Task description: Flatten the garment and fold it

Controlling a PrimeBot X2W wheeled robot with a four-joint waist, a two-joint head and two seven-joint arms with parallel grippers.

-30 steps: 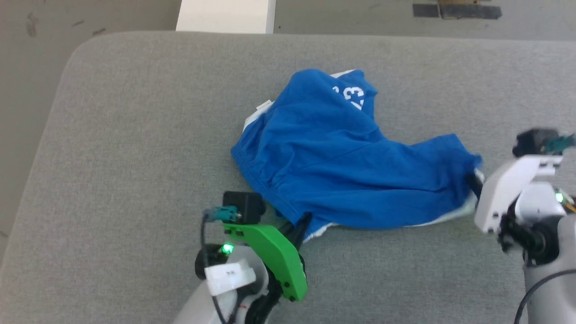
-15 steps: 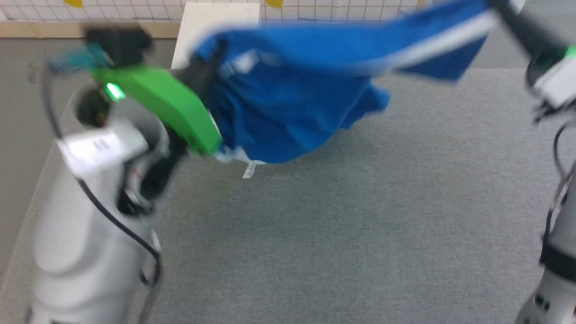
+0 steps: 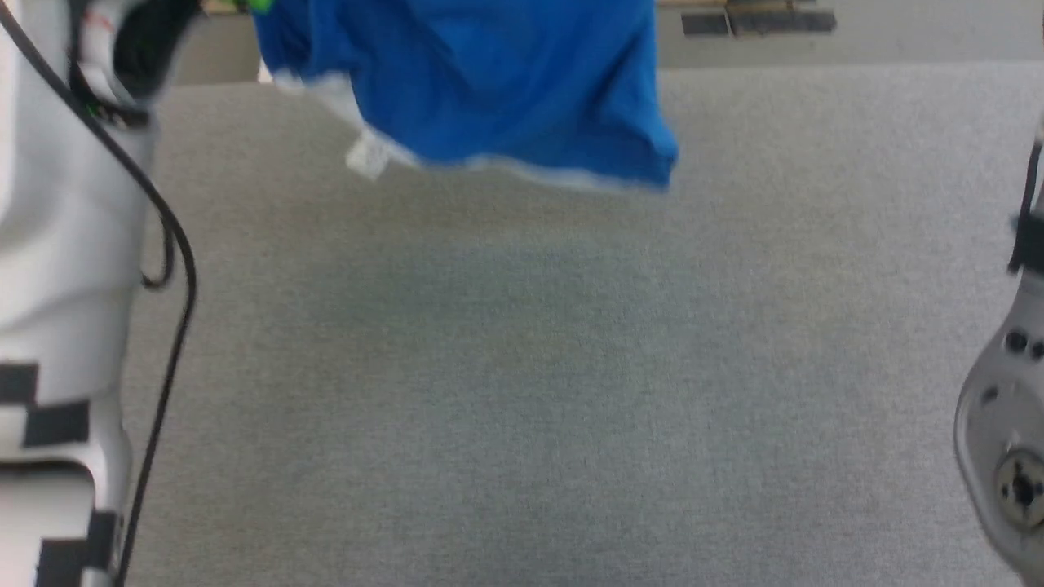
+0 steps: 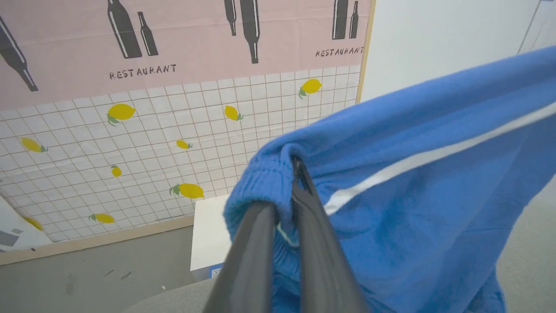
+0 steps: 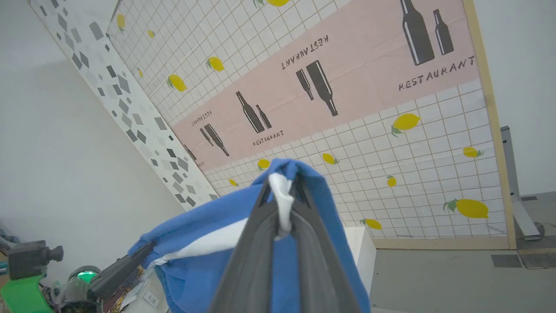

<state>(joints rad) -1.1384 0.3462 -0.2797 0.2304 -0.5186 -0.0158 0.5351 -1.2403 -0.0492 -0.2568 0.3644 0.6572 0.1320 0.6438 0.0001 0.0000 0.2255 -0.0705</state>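
The garment (image 3: 489, 90), bright blue shorts with a white-edged hem and a small white tag (image 3: 367, 156), hangs in the air above the far part of the grey table (image 3: 522, 367). In the left wrist view my left gripper (image 4: 286, 191) is shut on the gathered waistband of the garment (image 4: 412, 208), beside a white side stripe. In the right wrist view my right gripper (image 5: 282, 184) is shut on a blue and white edge of the garment (image 5: 204, 234), which stretches down to the left gripper's dark fingers (image 5: 126, 263).
My pale left arm (image 3: 57, 244) with a black cable fills the left edge, and my right arm (image 3: 1003, 424) stands at the right edge. A white box (image 4: 208, 248) sits on the floor behind the table. A tiled wall with lemons stands beyond it.
Both grippers have lifted the garment off the table and raised it high; it now hangs stretched between them. The head view has also shifted.
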